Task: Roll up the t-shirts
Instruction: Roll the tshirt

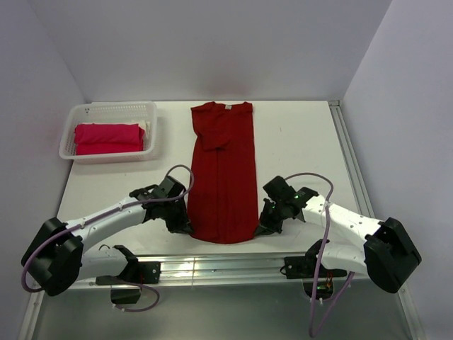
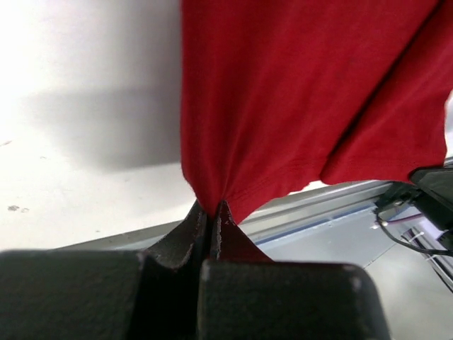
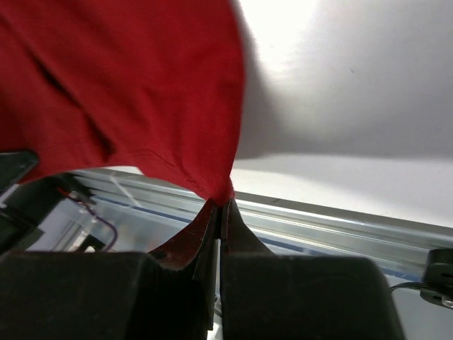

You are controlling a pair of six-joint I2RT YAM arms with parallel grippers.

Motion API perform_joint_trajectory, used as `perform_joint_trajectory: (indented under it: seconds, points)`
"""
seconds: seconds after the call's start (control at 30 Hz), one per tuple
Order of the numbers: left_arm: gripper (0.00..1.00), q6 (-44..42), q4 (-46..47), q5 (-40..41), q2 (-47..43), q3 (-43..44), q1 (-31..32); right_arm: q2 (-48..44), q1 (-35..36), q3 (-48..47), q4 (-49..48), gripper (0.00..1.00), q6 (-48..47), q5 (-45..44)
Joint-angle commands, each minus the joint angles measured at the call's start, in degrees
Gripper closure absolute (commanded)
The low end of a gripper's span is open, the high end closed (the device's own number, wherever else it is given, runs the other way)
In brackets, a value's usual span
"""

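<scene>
A dark crimson t-shirt (image 1: pixel 224 170) lies on the white table, folded lengthwise into a narrow strip with its collar at the far end. My left gripper (image 1: pixel 185 225) is shut on the near-left corner of its hem (image 2: pixel 212 202). My right gripper (image 1: pixel 260 227) is shut on the near-right corner of the hem (image 3: pixel 225 193). In both wrist views the cloth rises from the pinched jaws, lifted slightly off the table near the front edge. A brighter pinkish-red t-shirt (image 1: pixel 107 138) lies rolled in the basket at the far left.
A white lattice basket (image 1: pixel 151 134) stands at the far left of the table. A metal rail (image 1: pixel 212 265) runs along the table's near edge, right below the hem. Walls close in at the back and sides.
</scene>
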State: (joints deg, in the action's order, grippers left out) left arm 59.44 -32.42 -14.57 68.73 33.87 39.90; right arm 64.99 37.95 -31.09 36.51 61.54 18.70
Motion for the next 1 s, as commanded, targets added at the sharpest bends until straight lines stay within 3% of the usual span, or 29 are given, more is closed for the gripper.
perform_joint_trajectory:
  seconds: [0.0,0.37,0.97]
  points:
    - [1.0,0.32,-3.78,-0.11,1.05,5.32,0.18,-0.31,-2.27,-4.58,3.39,1.0,-3.17,0.28]
    - [1.0,0.59,-7.39,2.0,4.04,12.01,-0.43,1.1,-7.28,-8.81,4.97,1.0,-6.69,1.16]
    - [1.0,-4.33,-7.65,0.06,11.69,17.98,-9.66,10.41,-12.2,-16.45,5.5,1.0,-11.79,1.78]
